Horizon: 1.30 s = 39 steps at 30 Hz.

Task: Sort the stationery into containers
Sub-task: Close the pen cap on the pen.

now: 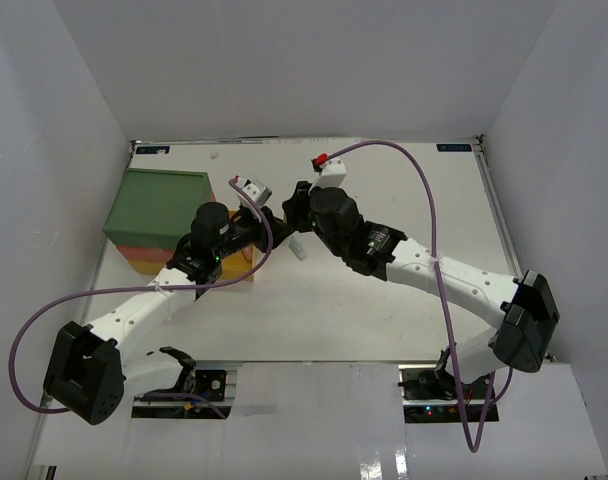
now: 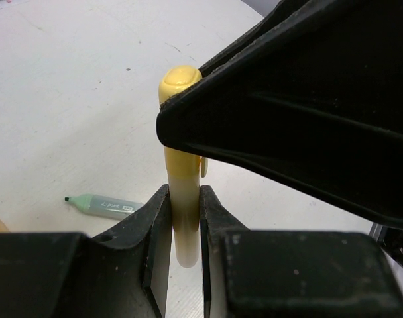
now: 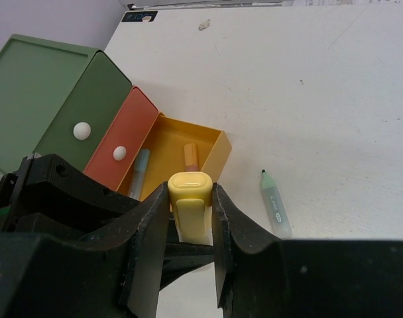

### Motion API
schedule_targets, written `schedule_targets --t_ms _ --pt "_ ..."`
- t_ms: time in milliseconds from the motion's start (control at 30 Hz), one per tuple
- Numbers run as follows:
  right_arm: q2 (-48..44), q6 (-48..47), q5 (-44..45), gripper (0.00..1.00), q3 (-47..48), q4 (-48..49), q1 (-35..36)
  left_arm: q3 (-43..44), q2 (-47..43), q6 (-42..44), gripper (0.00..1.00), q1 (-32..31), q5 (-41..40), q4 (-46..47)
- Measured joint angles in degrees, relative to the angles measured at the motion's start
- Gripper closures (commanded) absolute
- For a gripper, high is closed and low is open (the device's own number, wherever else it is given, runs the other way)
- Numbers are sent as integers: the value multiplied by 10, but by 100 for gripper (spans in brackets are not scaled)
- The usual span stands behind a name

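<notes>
**Two claws, one yellow highlighter, over a white table**

My left claw (image 2: 185, 193) and my right claw (image 3: 189, 200) both pinch the same yellow highlighter (image 2: 180, 83), holding it off the table (image 1: 404, 210). The left claw grips the lower barrel. The right claw grips near the rounded cap end.

The table is matt white, with a few small dark specks and faint scuffs. A mint-green marker (image 3: 276, 211) lies flat on it, near the claws and apart from the bins.

At the table's left side stands a stack of bins. A green drawer (image 3: 69, 112) sits on top, shut. A red drawer (image 3: 125, 136) sits below, its front a little farther out. A yellow drawer (image 3: 211, 152) at the bottom is pulled wide open. Inside the yellow drawer lie a pale blue pen (image 3: 140, 171) and an orange pen (image 3: 191, 156).

Plain white walls (image 1: 284, 60) enclose the table on its left, far and right sides.
</notes>
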Motion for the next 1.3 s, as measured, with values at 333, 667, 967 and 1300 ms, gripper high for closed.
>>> schedule_targets --t_ms 333,667,967,1300 --pt "-18 2 -6 67 8 -45 3 -1 -12 14 100 0 34 -35" --pt "-11 17 -49 65 8 -87 24 -77 -83 2 99 -1 42 -53" --pt "-7 21 -71 57 7 -129 26 -89 -84 0 98 -5 49 -37" --pt "-2 21 -76 49 8 -159 17 -89 -67 0 99 -12 54 -27"
